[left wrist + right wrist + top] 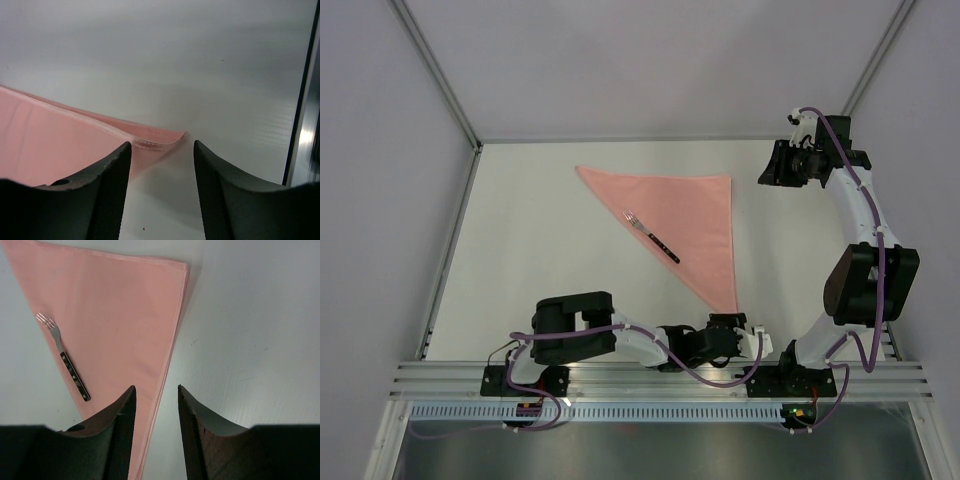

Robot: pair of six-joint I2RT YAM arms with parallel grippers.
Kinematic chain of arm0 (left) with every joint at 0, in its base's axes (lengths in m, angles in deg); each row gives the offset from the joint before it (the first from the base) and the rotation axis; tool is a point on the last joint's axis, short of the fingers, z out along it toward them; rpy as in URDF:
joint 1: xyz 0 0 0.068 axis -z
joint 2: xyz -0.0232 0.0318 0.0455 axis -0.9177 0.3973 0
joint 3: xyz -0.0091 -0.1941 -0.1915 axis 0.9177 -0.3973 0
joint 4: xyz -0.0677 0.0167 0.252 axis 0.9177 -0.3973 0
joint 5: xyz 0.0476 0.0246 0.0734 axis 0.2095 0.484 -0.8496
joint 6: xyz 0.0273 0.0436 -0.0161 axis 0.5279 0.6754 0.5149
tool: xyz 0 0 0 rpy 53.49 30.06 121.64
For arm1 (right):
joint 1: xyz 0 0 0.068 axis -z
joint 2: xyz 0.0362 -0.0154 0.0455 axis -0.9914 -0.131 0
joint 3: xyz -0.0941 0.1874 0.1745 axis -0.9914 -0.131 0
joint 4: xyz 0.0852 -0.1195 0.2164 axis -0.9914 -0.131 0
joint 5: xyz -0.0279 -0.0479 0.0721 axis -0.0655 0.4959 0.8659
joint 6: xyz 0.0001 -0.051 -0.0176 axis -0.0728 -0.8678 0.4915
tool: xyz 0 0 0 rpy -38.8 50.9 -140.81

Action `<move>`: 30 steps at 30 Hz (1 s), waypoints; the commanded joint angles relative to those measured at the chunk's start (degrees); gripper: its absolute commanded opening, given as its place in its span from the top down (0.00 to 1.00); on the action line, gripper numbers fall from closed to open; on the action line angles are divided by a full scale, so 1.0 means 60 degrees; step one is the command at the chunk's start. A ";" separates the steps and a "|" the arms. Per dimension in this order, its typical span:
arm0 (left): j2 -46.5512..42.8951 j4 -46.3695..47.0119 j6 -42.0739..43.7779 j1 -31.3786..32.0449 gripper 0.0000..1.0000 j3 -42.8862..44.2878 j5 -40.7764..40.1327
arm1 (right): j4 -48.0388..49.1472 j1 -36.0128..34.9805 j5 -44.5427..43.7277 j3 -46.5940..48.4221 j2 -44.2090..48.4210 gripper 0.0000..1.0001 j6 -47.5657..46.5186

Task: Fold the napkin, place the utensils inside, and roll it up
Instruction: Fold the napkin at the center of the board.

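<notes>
The salmon-pink napkin [688, 220] lies flat on the table, folded into a triangle. The small fork [651, 237] with a black handle lies on its long folded edge, tines to the far left; it also shows in the right wrist view [64, 357]. My left gripper [752, 338] is open and empty, low near the table's front edge, just short of the napkin's near corner [170, 137]. My right gripper [767, 166] is open and empty, raised beside the napkin's far right corner [181, 266].
White walls and metal frame posts [435, 75] enclose the white table [540, 230]. An aluminium rail [650, 378] holding the arm bases runs along the near edge. A dark frame edge [302, 100] shows at the right of the left wrist view.
</notes>
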 commanded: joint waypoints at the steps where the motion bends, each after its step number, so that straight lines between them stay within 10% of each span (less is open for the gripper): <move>1: 0.0160 0.0216 0.0152 0.0051 0.42 0.0355 0.0162 | 0.0278 0.0012 0.0161 0.0033 -0.0015 0.56 0.0215; 22: 0.0366 -0.0003 -0.0009 -0.0095 0.98 0.1014 -0.0117 | 0.0249 0.0012 0.0263 0.0003 0.0015 0.56 0.0230; 30: 0.0058 -0.0355 -0.0843 -0.0505 0.98 0.1205 0.0205 | 0.0205 0.0012 0.0307 0.0003 0.0015 0.56 0.0200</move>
